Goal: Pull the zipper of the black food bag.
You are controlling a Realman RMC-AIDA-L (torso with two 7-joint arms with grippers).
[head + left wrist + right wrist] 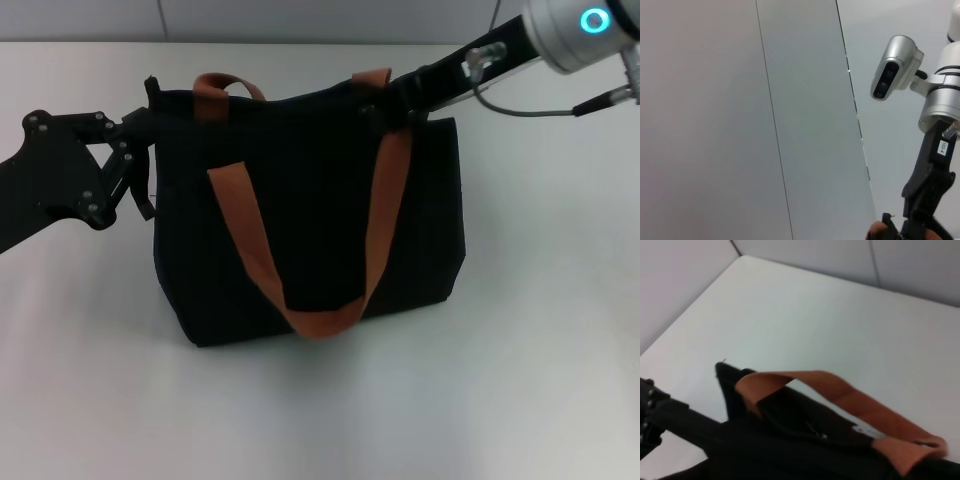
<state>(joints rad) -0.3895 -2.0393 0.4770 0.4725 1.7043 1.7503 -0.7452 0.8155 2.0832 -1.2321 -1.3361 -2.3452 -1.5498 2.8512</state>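
— Where are the grippers?
— The left gripper is at the black food bag's left upper corner, the right gripper at its right top edge; whether either grips, I cannot tell.
— The bag?
— Mid-tabletop, toward the far edge.

The black food bag has rust-brown strap handles and sits on a white table.

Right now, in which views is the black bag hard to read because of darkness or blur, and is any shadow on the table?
Head view: the black food bag is so dark that its zip line cannot be made out; a faint shadow lies on the table by its base. Right wrist view: soft, blurred on the nearest strap. Left wrist view: mostly wall, the right gripper dark at the edge.
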